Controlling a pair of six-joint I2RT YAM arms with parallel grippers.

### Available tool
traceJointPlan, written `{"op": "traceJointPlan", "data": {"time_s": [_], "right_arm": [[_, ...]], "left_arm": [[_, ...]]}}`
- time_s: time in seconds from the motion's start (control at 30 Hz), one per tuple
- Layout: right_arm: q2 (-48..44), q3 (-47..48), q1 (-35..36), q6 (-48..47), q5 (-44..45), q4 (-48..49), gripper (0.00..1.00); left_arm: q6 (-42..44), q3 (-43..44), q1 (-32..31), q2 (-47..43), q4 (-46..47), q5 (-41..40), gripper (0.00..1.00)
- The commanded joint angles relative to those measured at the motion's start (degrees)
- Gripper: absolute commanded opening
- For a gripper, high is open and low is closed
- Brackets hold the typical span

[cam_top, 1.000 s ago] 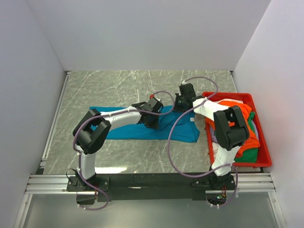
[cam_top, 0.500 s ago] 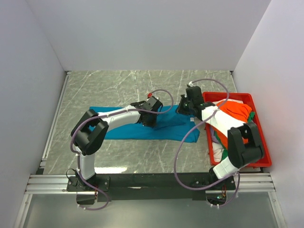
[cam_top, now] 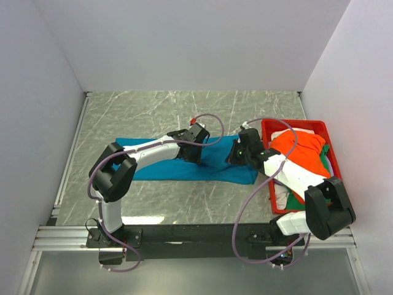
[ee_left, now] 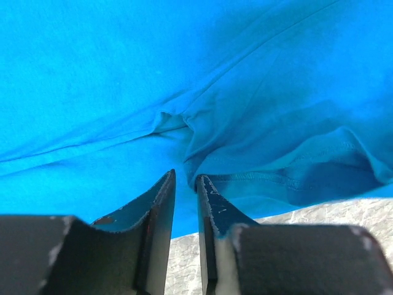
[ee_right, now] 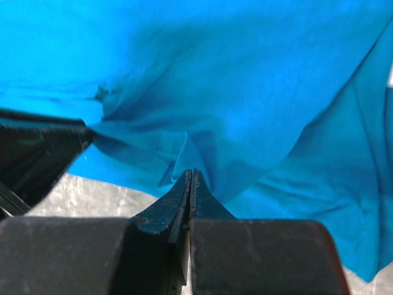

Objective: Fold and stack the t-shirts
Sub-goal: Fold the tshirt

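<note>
The teal-blue t-shirt [cam_top: 153,166] lies spread across the middle of the marble table. My left gripper [cam_top: 198,150] sits low over its middle. In the left wrist view its jaws [ee_left: 185,177] stand a narrow gap apart at a hemmed fold of the blue cloth [ee_left: 92,80], with nothing between them. My right gripper [cam_top: 236,157] is over the shirt's right part. Its jaws [ee_right: 191,172] are pressed together on a raised ridge of the blue cloth [ee_right: 245,74]. An orange t-shirt [cam_top: 301,150], a green one [cam_top: 298,200] and a white one [cam_top: 279,193] lie heaped in the bin.
The red plastic bin [cam_top: 307,123] stands at the table's right edge, right beside my right arm. White walls close the table in at the back and both sides. Bare marble [cam_top: 153,110] shows behind the shirt. The left gripper's dark body [ee_right: 31,153] appears left in the right wrist view.
My right gripper came from the shirt's far edge toward me onto the shirt's right part and closed there. The left gripper stayed over the shirt's middle, its jaws narrowing and then parting again.
</note>
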Motion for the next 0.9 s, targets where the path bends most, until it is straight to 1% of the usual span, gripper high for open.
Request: {"op": "traceJointPlan", "data": {"time_s": [0.0, 0.1, 0.13, 0.2, 0.27, 0.3, 0.37, 0.4, 0.5, 0.6, 0.73, 0.87], "right_arm": [[-4.1, -1.7, 1.7, 2.6, 1.7, -0.2, 0.0], [-6.5, -4.5, 2.4, 3.9, 3.3, -1.1, 0.0], [-7.1, -5.1, 2.6, 4.4, 3.8, -1.5, 0.0], [-8.8, -6.9, 2.6, 4.8, 5.2, -2.6, 0.05], [-10.3, -8.1, 2.7, 5.2, 6.5, -3.3, 0.08], [-11.6, -9.0, 2.6, 5.3, 7.1, -3.5, 0.13], [-12.7, -9.7, 2.6, 5.7, 7.6, -4.3, 0.18], [-13.8, -10.0, 2.7, 5.9, 8.2, -4.6, 0.24], [-15.3, -10.0, 2.7, 6.1, 9.0, -5.5, 0.32], [-15.8, -9.1, 2.6, 6.2, 9.6, -5.8, 0.33], [-14.5, -6.3, 2.6, 5.8, 9.8, -5.9, 0.33], [-11.3, -3.3, 2.6, 6.0, 10.2, -5.1, 0.33]], "left_arm": [[1.5, 0.0, 0.2, -3.6, 0.6, 0.2, 0.27], [1.5, -0.2, 0.2, -3.7, 0.6, 0.3, 0.3], [1.5, -0.3, 0.2, -3.8, 0.6, 0.4, 0.34], [1.1, -0.3, 0.4, -4.4, 0.7, 0.7, 0.35], [0.9, 0.1, 1.2, -4.8, 0.9, 2.4, 0.36], [0.8, 0.2, 1.5, -5.2, 1.0, 3.0, 0.36], [0.6, 0.4, 2.5, -5.7, 1.2, 4.5, 0.37], [0.6, 0.5, 3.1, -5.9, 1.4, 5.1, 0.37], [0.5, 2.3, 3.4, -5.1, 1.4, 7.3, 0.37], [0.0, 3.4, 3.4, -4.2, 1.9, 8.8, 0.34], [0.3, 2.8, 3.4, -4.1, 2.4, 11.1, 0.22], [-1.0, 1.1, 4.2, -5.5, 2.1, 9.5, 0.23]]}}
